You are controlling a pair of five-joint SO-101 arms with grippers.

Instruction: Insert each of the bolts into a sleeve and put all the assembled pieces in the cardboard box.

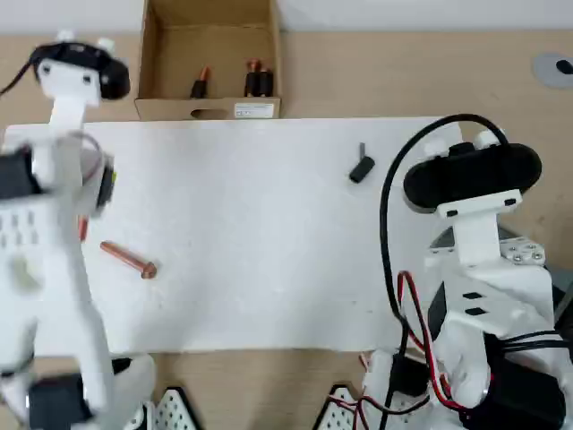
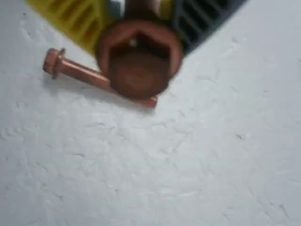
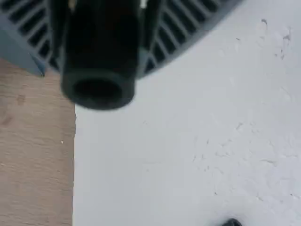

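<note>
My left gripper (image 2: 138, 23) is shut on a copper bolt (image 2: 138, 63), whose hex head faces the left wrist camera. Just under it a second copper bolt (image 2: 80, 73) lies flat on the white mat (image 2: 188, 165); in the high view this loose bolt (image 1: 128, 260) lies beside the left arm (image 1: 63, 206). My right gripper (image 3: 101, 23) is shut on a black sleeve (image 3: 99, 75), with the hollow end toward the camera. Another black sleeve (image 1: 361, 168) lies on the mat near the right arm (image 1: 470, 175). The cardboard box (image 1: 143, 63) holds three assembled pieces (image 1: 258, 81).
The white mat (image 1: 251, 233) covers most of the wooden table (image 1: 403, 72). In the right wrist view the mat's edge (image 3: 75, 165) borders bare wood (image 3: 33, 155). A dark object's tip (image 3: 232, 222) shows on the mat. Arm bases and cables stand at the front.
</note>
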